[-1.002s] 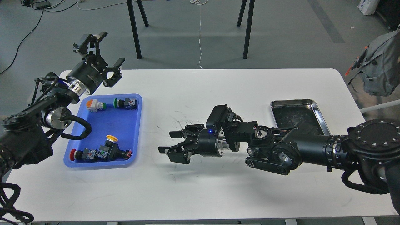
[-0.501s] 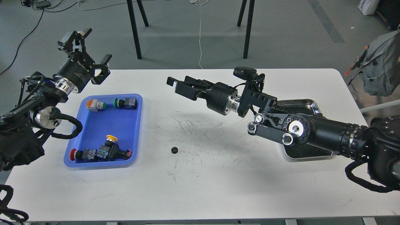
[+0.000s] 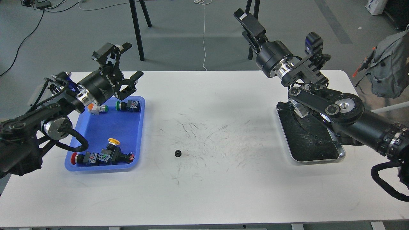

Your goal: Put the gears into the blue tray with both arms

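One tiny black toothed gear lies alone on the white table, near the middle, right of the shallow bright-blue plastic tray and clear of its rim. Not in the tray.

Left end effector hovers above the tray's far edge, fingers spread, released, nothing between them. The gear sits well apart from it, toward the near side and to the right.

Right end effector is raised high past the table's far edge, pointing up and away; seen nearly end-on, so cannot tell if released or clenched. The gear is well apart from it too, down and to the left.

The blue tray holds several black push-button switches with coloured caps. The silver metal tray with dark scratched interior sits under the right arm.
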